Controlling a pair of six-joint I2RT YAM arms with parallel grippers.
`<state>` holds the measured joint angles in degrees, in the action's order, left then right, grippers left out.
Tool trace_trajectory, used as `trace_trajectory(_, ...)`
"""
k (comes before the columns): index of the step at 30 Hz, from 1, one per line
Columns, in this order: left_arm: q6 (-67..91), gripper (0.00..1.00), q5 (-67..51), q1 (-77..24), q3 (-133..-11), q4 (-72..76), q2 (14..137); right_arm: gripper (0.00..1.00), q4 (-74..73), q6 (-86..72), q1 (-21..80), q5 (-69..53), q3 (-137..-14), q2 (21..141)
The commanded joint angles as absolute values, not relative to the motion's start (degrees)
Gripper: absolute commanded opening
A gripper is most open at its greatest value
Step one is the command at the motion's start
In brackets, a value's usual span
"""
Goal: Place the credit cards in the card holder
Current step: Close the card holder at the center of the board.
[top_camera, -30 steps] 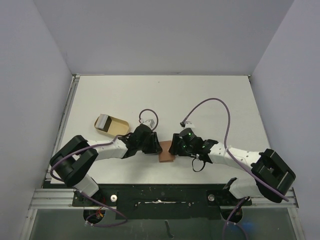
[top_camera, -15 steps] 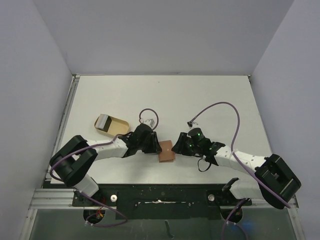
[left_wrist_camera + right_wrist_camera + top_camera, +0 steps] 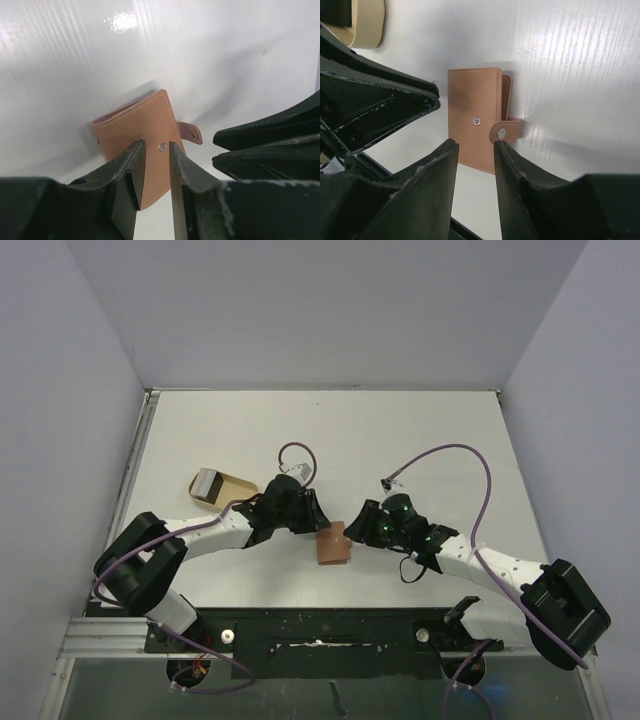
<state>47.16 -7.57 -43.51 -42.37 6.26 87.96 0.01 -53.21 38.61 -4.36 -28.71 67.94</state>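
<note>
Now that both arms have backed off across the white table (image 3: 420,440), the small reddish-brown leather-look card holder (image 3: 333,546) lies uncovered between them.
Off to the left sits the pale tan round-ended case (image 3: 224,490) with a grey-white card (image 3: 208,482) inside. The left pincer (image 3: 156,146) and right pincer (image 3: 476,144) hover by the holder, fingers slightly apart, gripping nothing. The holder is folded with its closing tab (image 3: 506,131) unsnapped, so probably no card is loaded yet and opening comes next.

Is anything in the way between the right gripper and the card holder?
Nothing visible. The card holder lies on the table directly beyond the right gripper, whose fingertips are open; the left gripper sits at its far side, not between them.
</note>
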Motion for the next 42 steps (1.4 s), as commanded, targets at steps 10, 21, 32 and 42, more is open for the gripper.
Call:
trace_trajectory(10, 44.6, 0.22, -12.0, -43.4, -44.1, 11.8, 94.8, 0.43, 7.6, -55.2, 36.0, -8.7, -26.0, 70.4)
trace_trajectory(21, 45.6, 0.21, -10.5, -43.5, -42.2, 12.1, 94.3, 0.42, 11.8, -54.1, 34.7, -12.3, -25.3, 72.6)
trace_trajectory(32, 47.1, 0.21, -10.3, -43.6, -40.5, 14.1, 92.9, 0.39, 15.3, -52.5, 34.7, -14.5, -24.7, 74.5)
trace_trajectory(42, 47.6, 0.21, -10.1, -43.6, -39.6, 14.9, 93.0, 0.41, 18.8, -52.2, 34.6, -16.7, -24.4, 76.8)
